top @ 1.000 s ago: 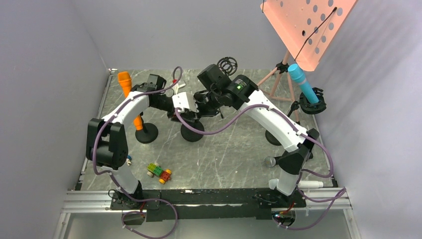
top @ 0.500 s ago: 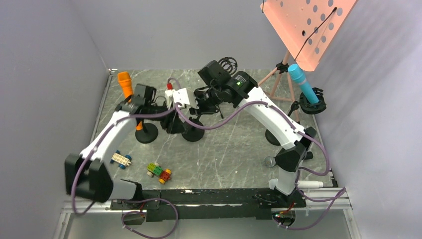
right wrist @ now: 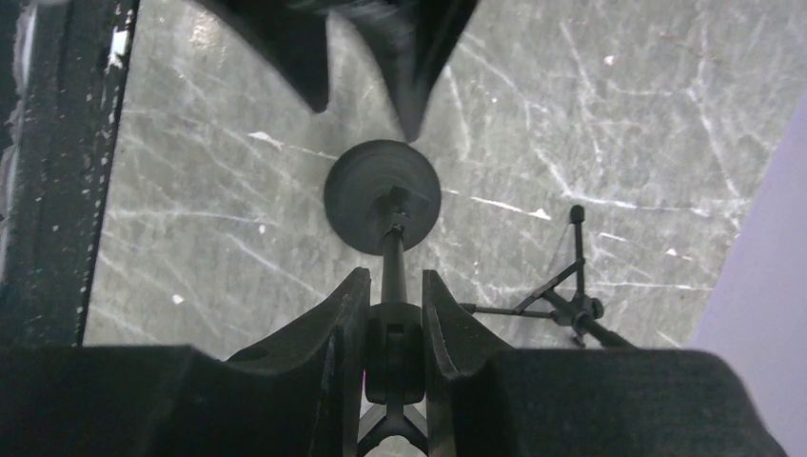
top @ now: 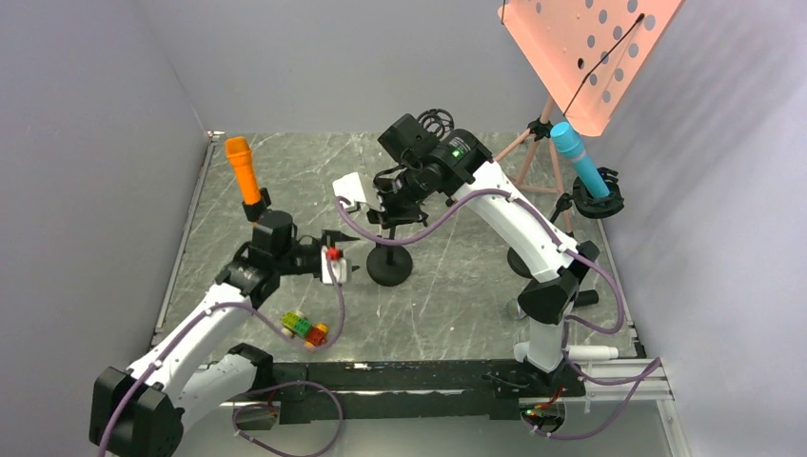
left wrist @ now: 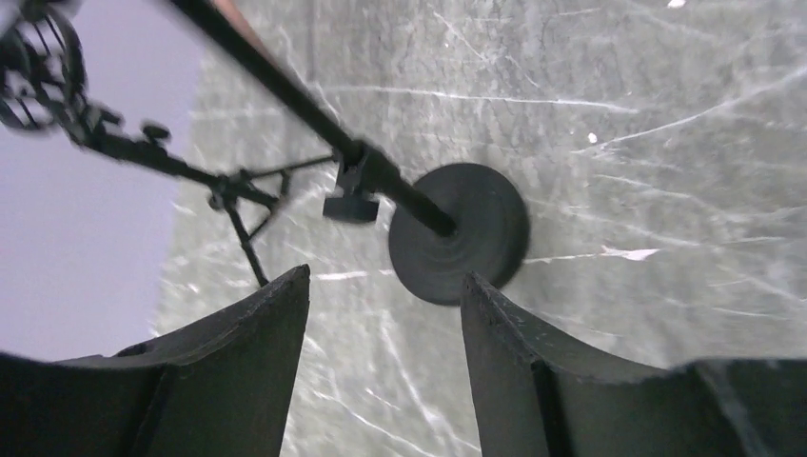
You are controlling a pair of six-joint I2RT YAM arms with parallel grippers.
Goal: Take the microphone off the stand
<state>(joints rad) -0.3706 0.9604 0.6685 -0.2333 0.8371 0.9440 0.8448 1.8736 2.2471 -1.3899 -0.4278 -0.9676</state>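
Near edge, left of centre: toy brick car (top: 305, 328) on the bench (top: 457, 295). Near-right, by the right arm's base, a grey mic head (top: 517, 307) shows; its body is hidden.

Left tool (left wrist: 385, 281) hovers over the mid-left bench, fingers (left wrist: 252, 352) spread wide w/ nothing btwn them. It points at the round-base mic stand (top: 390, 268) but is well apart from it. That stand sits approx bench centre, its pole rising to the right tool (right wrist: 394, 286). The right tool is clamped on the stand's upper part, w/ a black fitting on the pole pinched btwn both fingers. Can't tell whether that stand carries a mic.

Far-left: orange mic (top: 241, 169) upright atop a 2nd stand (top: 255, 204), mostly hidden behind the left arm. Far edge, centre: black shock mount (top: 435, 122) on a tripod. Far-right corner: blue mic (top: 579, 157) tilted in a black holder (top: 598, 202), w/ a pink perforated music stand (top: 585, 52) above it.
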